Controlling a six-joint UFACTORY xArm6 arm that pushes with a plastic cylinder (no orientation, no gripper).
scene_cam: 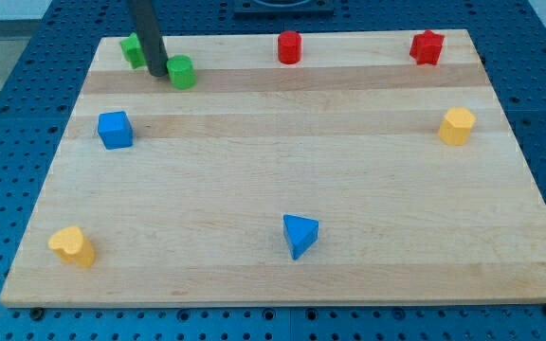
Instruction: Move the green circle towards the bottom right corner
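Note:
The green circle sits near the top left of the wooden board. My tip rests on the board just left of the green circle, touching or nearly touching its left side. The rod rises from there out of the view's top. A second green block lies behind the rod at the top left, partly hidden, so its shape is unclear.
A blue cube is at the left. A yellow block is at the bottom left. A blue triangle is at the bottom centre. A red cylinder and a red star are along the top. A yellow hexagon is at the right.

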